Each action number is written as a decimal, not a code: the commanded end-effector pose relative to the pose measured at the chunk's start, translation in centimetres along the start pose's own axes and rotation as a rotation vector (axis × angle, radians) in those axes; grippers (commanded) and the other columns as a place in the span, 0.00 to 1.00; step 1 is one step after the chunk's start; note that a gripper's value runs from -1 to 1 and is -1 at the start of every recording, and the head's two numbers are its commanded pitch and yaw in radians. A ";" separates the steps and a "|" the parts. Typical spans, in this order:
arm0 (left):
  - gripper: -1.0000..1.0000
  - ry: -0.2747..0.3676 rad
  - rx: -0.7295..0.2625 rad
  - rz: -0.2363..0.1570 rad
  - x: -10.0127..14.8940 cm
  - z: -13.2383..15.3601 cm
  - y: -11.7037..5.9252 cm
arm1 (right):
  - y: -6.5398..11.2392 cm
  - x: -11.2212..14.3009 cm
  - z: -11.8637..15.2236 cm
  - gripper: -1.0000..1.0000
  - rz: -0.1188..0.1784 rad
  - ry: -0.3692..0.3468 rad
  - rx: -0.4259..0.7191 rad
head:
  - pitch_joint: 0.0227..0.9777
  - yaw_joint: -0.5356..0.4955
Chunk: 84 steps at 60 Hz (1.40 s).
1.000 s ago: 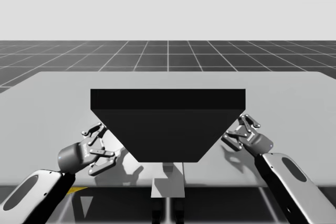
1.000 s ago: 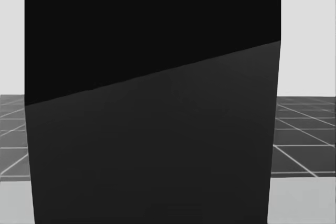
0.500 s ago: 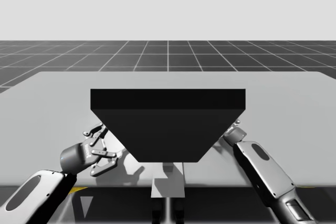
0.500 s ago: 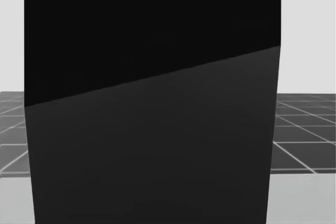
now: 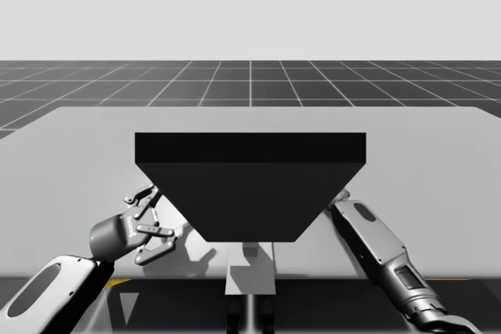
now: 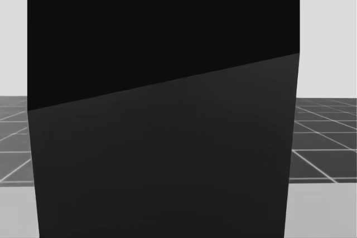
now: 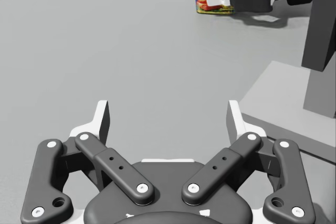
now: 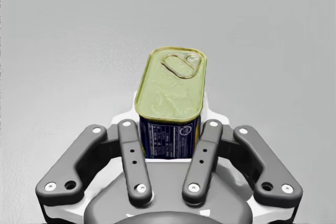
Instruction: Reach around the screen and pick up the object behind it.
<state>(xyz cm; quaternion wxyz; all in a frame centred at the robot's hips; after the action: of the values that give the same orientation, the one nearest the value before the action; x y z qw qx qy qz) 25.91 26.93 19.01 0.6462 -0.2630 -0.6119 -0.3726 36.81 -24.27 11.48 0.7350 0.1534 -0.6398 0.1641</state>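
Grey table (image 8: pixel 52 51): rectangular can (image 8: pixel 170 90) upright, lengthwise between right fingers (image 8: pixel 130 153).

My left arm (image 5: pixel 70 283) and right arm (image 5: pixel 382 246) wear pale grey shells, each with a dark oval inset; the left wrist (image 5: pixel 109 234) is a rounded bluish-grey drum. The left gripper (image 7: pixel 169 119) and right gripper (image 8: pixel 169 129) have dark grey link bars studded with pale round screws, on white bases.
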 end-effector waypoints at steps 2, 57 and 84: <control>0.00 0.000 0.000 -0.005 0.1 0.0 -0.1 | -0.3 -0.6 0.0 1.00 -0.043 0.046 -0.039 | 0.16 0.48; 0.00 -0.019 0.013 -0.018 1.2 0.5 -0.2 | -14.6 7.8 11.6 1.00 -0.025 -0.204 -0.526 | 0.15 0.49; 0.00 -0.024 0.022 -0.018 1.4 0.4 -0.2 | -13.5 17.4 16.4 1.00 0.085 -0.520 -0.614 | 0.15 0.49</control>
<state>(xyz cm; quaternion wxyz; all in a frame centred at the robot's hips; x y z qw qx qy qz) 25.42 26.98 20.31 0.6388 -0.2551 -0.6250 -0.3691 30.35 -42.11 24.70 0.6270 -0.0183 -0.7785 -0.0220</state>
